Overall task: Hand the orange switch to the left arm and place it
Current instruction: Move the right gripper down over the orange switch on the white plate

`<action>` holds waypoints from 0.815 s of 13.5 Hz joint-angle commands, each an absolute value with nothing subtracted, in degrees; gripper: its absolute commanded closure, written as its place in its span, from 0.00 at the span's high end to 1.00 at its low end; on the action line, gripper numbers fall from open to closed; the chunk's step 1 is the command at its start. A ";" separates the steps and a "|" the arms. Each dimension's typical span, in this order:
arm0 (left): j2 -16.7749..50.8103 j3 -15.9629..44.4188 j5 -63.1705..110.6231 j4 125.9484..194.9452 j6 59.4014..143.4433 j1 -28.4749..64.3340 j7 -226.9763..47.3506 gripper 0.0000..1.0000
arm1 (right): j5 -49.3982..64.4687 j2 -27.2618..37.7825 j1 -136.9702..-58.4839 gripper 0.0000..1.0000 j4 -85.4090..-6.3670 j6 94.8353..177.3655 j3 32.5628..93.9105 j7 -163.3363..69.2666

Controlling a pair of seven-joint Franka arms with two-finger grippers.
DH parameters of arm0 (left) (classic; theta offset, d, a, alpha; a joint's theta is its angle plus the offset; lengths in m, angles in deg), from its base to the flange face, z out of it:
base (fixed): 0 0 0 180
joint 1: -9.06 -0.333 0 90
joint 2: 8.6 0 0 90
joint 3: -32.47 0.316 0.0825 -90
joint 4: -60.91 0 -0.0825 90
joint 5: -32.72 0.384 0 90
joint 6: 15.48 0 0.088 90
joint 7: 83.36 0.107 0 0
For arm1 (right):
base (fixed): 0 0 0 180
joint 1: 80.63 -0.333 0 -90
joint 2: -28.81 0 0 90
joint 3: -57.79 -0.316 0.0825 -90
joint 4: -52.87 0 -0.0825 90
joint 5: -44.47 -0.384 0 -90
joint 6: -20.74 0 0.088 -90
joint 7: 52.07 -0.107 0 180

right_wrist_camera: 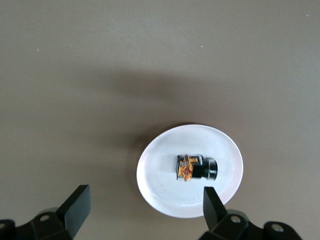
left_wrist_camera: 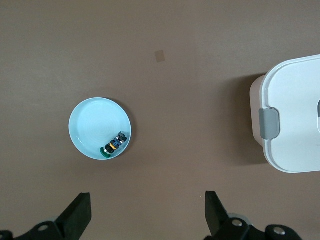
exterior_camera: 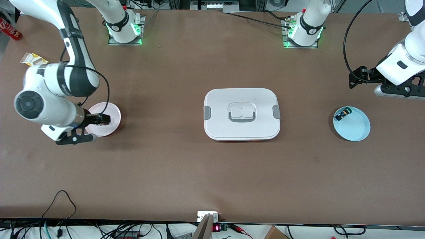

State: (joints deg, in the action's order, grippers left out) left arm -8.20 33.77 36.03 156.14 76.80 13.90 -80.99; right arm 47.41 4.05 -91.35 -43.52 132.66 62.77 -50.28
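Observation:
The orange switch (right_wrist_camera: pixel 196 167) lies on its side on a small pink plate (exterior_camera: pixel 112 109) at the right arm's end of the table; in the front view my gripper hides it. My right gripper (exterior_camera: pixel 100 119) hovers over that plate (right_wrist_camera: pixel 160 186), open and empty (right_wrist_camera: pixel 146 201). The box (exterior_camera: pixel 242 114) sits shut at the table's middle and shows in the left wrist view (left_wrist_camera: pixel 292 115). My left gripper (exterior_camera: pixel 354 79) is open and empty (left_wrist_camera: pixel 147 204), held high over bare table beside a blue plate (exterior_camera: pixel 355 127).
The blue plate (left_wrist_camera: pixel 92 122) holds a black switch with a yellow-green cap (exterior_camera: pixel 342 114), also seen in the left wrist view (left_wrist_camera: pixel 114 145). A yellow packet (exterior_camera: pixel 33 59) and a red can (exterior_camera: pixel 10 30) lie at the right arm's end.

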 commanded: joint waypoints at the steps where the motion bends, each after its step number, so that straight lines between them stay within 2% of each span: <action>1: -7.37 33.61 37.46 154.34 75.49 14.07 -81.43 1.00 | 49.13 0.61 -91.62 1.00 -43.55 135.53 62.80 -50.40; 4: -7.29 33.61 37.46 154.34 75.49 14.07 -81.43 1.00 | 49.30 -2.03 -91.18 1.00 -43.72 138.68 62.97 -50.40; 8: -7.29 33.70 37.46 154.34 75.49 14.07 -81.43 1.00 | 49.39 -2.39 -87.67 1.00 -49.34 148.96 63.76 -50.31; 11: -7.37 33.61 37.46 154.34 75.49 14.07 -81.43 1.00 | 49.48 -2.65 -86.34 1.00 -50.48 150.38 63.68 -49.61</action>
State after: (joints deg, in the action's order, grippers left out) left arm -8.18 33.77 36.03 156.14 76.79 13.90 -80.99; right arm 49.02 -3.46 -86.65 -48.71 149.06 64.03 -50.08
